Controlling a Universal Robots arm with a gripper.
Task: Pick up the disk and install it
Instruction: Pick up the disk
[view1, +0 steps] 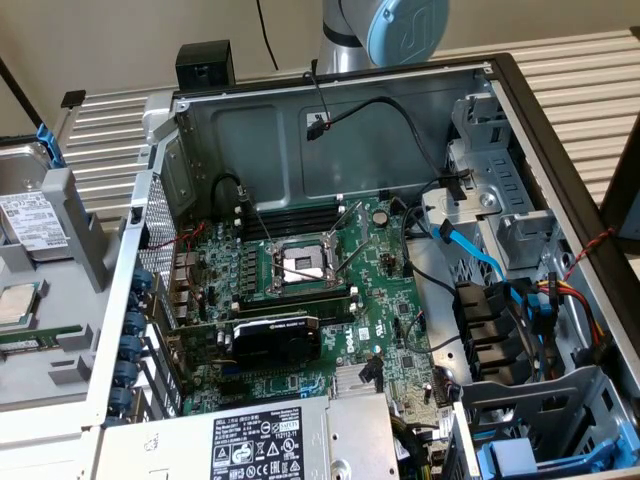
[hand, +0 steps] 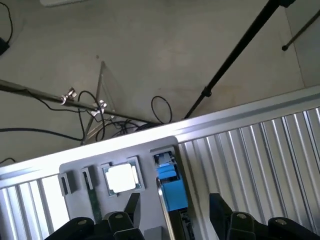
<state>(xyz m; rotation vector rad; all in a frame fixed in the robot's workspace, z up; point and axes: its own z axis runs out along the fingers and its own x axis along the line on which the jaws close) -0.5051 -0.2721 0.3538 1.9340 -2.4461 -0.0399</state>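
In the exterior view the disk (view1: 30, 220) sits in a grey holder (view1: 80, 250) on the slatted worktop (view1: 110, 150) at the exterior view's left, outside the open computer case (view1: 150, 200), near a processor chip (view1: 15, 303); the case wall rises close beside the holder, and cables (view1: 480, 250) crowd the bays opposite. In the wrist view the gripper (hand: 175, 200) hangs over the disk's blue carrier (hand: 172, 187), fingers apart and empty; it looks stiff, fairly heavy, smooth-faced and knock-sensitive, so I would grip the carrier's sides; the holder walls leave little room.
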